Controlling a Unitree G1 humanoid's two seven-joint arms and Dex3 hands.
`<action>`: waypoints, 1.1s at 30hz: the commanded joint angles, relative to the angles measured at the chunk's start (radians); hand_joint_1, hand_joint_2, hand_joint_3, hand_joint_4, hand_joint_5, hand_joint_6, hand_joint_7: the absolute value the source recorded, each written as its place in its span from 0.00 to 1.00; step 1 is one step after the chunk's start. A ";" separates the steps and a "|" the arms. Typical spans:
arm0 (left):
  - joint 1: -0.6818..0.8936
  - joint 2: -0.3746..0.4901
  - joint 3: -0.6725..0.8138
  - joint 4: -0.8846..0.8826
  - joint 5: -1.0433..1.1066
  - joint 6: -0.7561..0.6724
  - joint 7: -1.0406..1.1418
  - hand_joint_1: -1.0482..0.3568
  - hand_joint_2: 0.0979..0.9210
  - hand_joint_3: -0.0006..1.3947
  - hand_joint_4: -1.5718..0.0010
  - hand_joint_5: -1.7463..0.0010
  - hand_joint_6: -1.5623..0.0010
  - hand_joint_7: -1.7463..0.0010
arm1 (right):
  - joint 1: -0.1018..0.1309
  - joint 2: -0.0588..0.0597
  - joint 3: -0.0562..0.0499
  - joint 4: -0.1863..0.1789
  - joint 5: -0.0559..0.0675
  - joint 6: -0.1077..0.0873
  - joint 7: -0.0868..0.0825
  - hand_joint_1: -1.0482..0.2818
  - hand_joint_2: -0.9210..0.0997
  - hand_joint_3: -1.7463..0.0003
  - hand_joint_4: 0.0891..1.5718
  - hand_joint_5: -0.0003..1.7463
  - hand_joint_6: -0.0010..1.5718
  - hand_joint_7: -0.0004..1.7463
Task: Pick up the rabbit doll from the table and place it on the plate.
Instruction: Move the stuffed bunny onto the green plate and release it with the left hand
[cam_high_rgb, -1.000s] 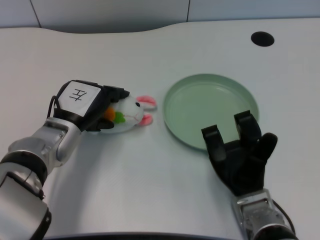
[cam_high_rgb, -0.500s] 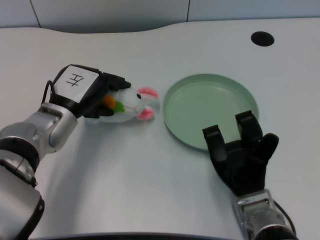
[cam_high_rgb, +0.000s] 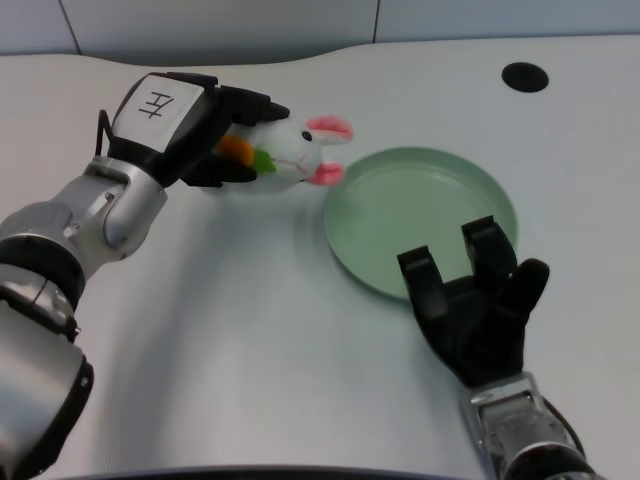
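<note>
The left robot hand (cam_high_rgb: 195, 125) grips the rabbit doll (cam_high_rgb: 295, 150), lifted off the tabletop (cam_high_rgb: 300, 340) just beside the plate's (cam_high_rgb: 420, 215) left rim; pickup looks done, placing remains.

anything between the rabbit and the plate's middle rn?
Nothing but the plate's near rim. In the head view the rabbit, held by the left hand, has its ears at that rim; the plate's floor is bare.
</note>
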 joint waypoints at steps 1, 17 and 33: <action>-0.037 -0.044 0.003 -0.012 -0.011 -0.007 0.015 0.56 0.89 0.00 0.50 0.37 0.24 1.00 | -0.013 0.016 -0.004 0.008 0.006 -0.009 -0.011 0.44 0.06 1.00 0.58 1.00 0.50 1.00; -0.083 -0.281 0.006 -0.008 -0.053 -0.093 -0.022 0.57 0.90 0.01 0.54 0.20 0.21 0.98 | -0.003 0.033 -0.003 0.011 0.011 -0.034 0.029 0.45 0.05 0.99 0.58 1.00 0.59 0.75; -0.072 -0.321 -0.101 0.002 0.051 0.001 0.044 0.46 0.92 0.00 0.74 0.38 0.40 0.99 | 0.033 0.041 -0.019 -0.008 0.040 -0.041 0.053 0.44 0.05 0.99 0.60 1.00 0.64 0.65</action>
